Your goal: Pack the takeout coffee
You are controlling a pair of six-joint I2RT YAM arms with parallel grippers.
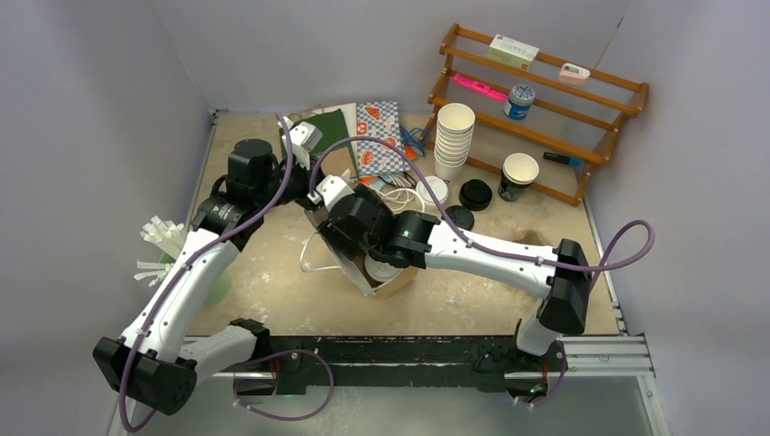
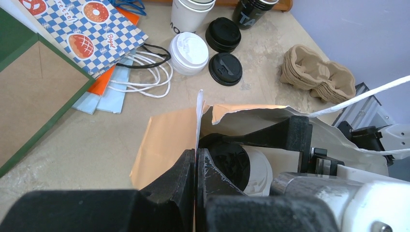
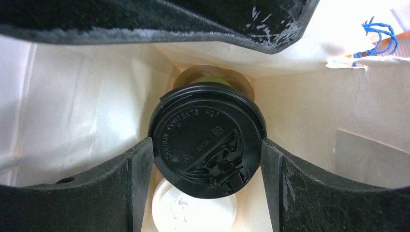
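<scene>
The left gripper (image 2: 196, 157) had its jaws closed on the rim of the brown paper bag (image 2: 162, 140) with a white lining, holding its mouth open on the tabletop (image 2: 92, 145). Inside the bag, the right gripper (image 3: 203, 162) had its jaws spread wide but pressed against both sides of the round black plastic lid of one small takeout cup (image 3: 205, 137). It gripped that cup just above the second cup (image 3: 193, 210), with its white plastic lid, which sat lower in the bag. The likeliest trouble was the black-lidded cup being let go while partly over the white lid, so that it landed crooked and tipped or spilled. The thin rim, ragged beside the pinch, could also tear if either arm pulled, and the jaws might drag the bag on the way out.
</scene>
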